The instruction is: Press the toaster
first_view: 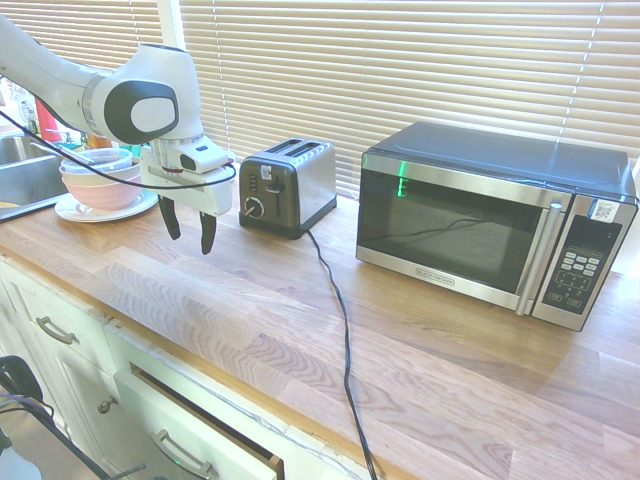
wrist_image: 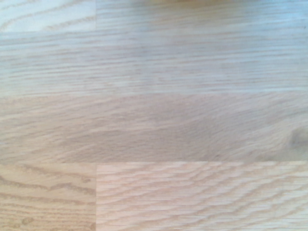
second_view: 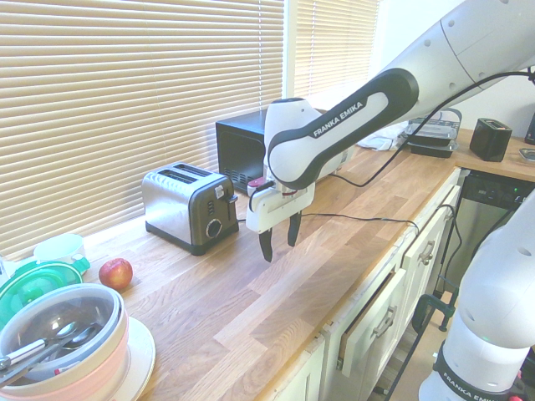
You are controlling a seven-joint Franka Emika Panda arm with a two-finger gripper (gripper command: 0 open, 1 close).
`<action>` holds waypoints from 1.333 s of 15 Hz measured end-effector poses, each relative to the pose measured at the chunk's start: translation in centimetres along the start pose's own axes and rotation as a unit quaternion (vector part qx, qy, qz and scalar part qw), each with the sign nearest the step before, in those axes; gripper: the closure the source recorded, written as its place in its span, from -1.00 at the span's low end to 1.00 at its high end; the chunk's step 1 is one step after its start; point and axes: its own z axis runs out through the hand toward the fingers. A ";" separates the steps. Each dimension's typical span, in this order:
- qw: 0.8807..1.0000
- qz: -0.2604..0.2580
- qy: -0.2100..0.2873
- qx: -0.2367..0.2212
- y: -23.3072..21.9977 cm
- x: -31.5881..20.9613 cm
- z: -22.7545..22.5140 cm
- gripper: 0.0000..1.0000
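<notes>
Gripper: the gripper (first_view: 190, 225) hangs above the wooden counter (first_view: 300, 330), its two dark fingers pointing down and spread apart with nothing between them; it touches neither counter nor toaster.
Toaster: the toaster (first_view: 288, 186) stands at the far side of the counter near the window blinds (first_view: 400, 60), its black end panel with round knob, lever and white label turned towards the gripper (two empty slots on top).
Gap: in the first exterior view the gripper is just left of the toaster's black end, and clear of it.
Cord: a black cord (first_view: 340, 330) runs from the toaster across the counter to its near edge.
Microwave: the microwave (first_view: 495, 220) sits to the right of the toaster, apart from it.
Bowls: stacked bowls (second_view: 58, 338) on a plate (second_view: 142, 355), with utensils inside the top one.
Apple: a red apple (second_view: 115, 273) lies on the counter between the bowls and the toaster.
Wrist view: only bare wood grain.
</notes>
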 end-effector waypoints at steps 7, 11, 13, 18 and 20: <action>1.000 0.010 0.008 -0.003 0.1 0.1 -0.2 -1.00; 1.000 0.018 0.000 -0.002 0.0 0.2 -0.6 -1.00; 1.000 0.019 0.000 -0.001 -0.2 0.5 -1.2 -1.00; 1.000 0.020 -0.002 0.007 -1.6 4.2 -5.4 -1.00; 1.000 0.022 -0.001 0.013 -1.9 7.6 -7.4 -1.00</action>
